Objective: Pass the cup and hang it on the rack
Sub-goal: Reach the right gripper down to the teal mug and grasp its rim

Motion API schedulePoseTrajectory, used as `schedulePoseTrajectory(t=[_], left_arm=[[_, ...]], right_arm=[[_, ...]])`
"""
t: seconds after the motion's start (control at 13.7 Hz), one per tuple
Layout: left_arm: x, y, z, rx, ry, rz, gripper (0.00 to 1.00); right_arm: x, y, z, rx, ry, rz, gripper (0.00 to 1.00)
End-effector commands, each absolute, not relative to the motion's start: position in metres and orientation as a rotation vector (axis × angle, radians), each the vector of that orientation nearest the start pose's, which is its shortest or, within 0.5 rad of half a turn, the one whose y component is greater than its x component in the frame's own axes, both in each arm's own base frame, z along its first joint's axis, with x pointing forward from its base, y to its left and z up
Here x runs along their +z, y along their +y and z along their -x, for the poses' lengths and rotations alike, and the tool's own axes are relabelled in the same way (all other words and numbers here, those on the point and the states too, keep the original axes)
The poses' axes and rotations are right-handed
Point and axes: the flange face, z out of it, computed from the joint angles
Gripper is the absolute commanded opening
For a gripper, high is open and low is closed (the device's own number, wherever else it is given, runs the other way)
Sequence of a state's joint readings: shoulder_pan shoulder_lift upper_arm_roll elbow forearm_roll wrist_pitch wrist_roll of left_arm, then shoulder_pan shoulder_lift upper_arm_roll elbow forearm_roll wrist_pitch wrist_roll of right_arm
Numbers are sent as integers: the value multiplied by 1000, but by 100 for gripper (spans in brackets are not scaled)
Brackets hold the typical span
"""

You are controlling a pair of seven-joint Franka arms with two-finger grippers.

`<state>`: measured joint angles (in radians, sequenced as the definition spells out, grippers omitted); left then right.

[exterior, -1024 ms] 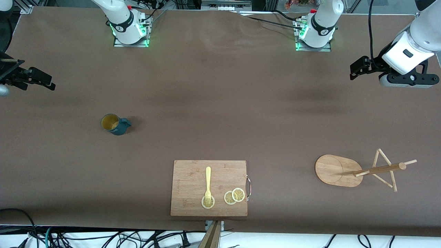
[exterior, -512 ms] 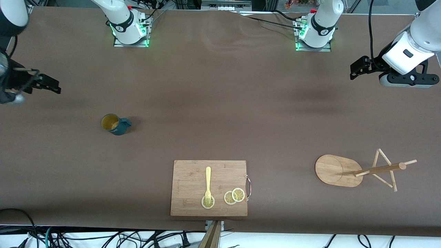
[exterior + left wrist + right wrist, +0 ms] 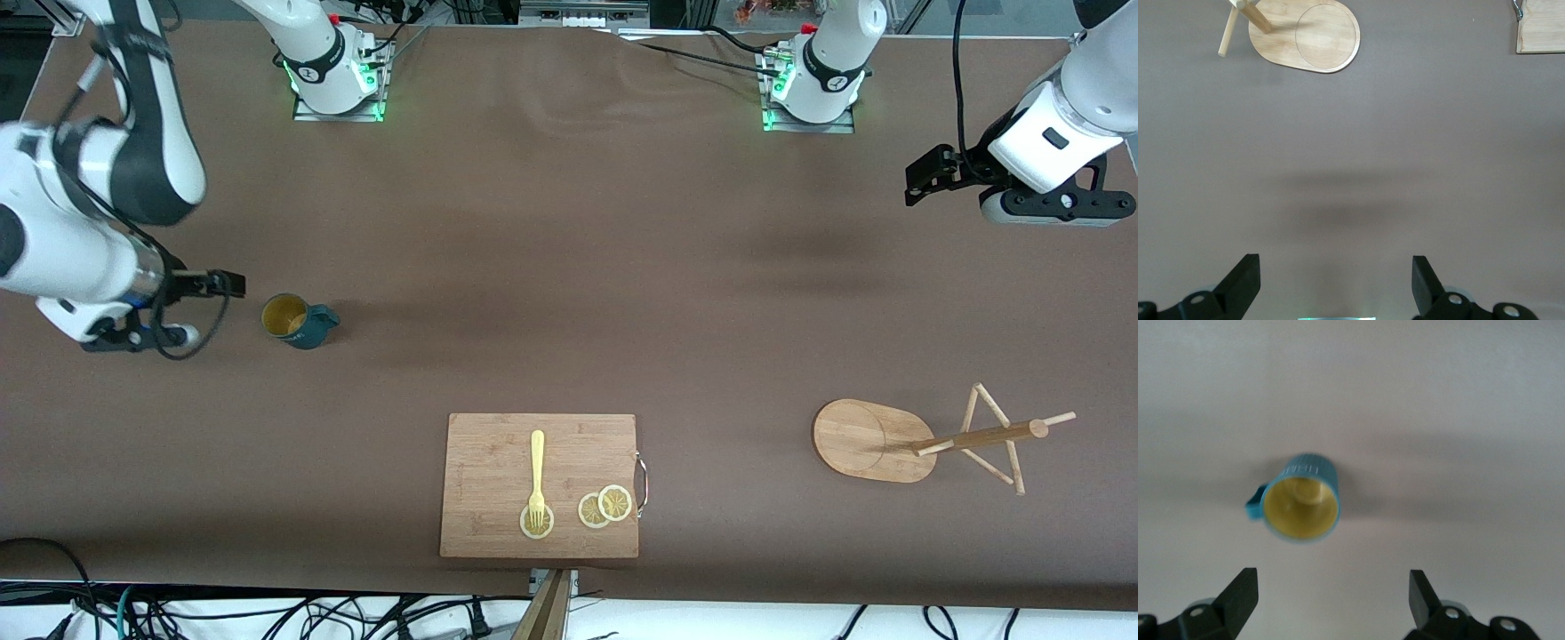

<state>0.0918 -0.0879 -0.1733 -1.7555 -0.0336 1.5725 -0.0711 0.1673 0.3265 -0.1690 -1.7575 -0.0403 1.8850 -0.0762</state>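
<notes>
The cup (image 3: 298,322) is a small dark teal ribbed mug with a yellowish inside. It stands upright on the table toward the right arm's end, with its handle pointing toward the left arm's end. My right gripper (image 3: 227,284) is open and empty, still well above the cup and to its side. In the right wrist view the cup (image 3: 1301,503) lies ahead of the open right gripper (image 3: 1331,597), not between its fingers. The bamboo rack (image 3: 867,440) stands toward the left arm's end, its post and pegs (image 3: 982,436) showing. My left gripper (image 3: 925,173) waits open and empty, high over bare table. The left wrist view shows the left gripper (image 3: 1336,280) and the rack's base (image 3: 1308,37).
A wooden cutting board (image 3: 540,484) lies near the front edge at mid-table. It carries a yellow fork (image 3: 537,476) and lemon slices (image 3: 605,505). Its corner shows in the left wrist view (image 3: 1541,27). Both arm bases (image 3: 333,67) stand along the table's back edge.
My right arm has swung in from the table's end toward the cup, and its gripper is coming down, still well above it. The left arm, cup and rack have not moved.
</notes>
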Motion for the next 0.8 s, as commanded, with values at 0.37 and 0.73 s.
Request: schedulePoseTrajectory(t=[0.37, 0.73], left_arm=[[591, -46, -519, 131, 69, 3127, 100], [587, -49, -520, 119, 78, 3126, 100]], right_arm=[[267, -1, -578, 208, -150, 3212, 98], [242, -3, -565, 171, -153, 3214, 19]])
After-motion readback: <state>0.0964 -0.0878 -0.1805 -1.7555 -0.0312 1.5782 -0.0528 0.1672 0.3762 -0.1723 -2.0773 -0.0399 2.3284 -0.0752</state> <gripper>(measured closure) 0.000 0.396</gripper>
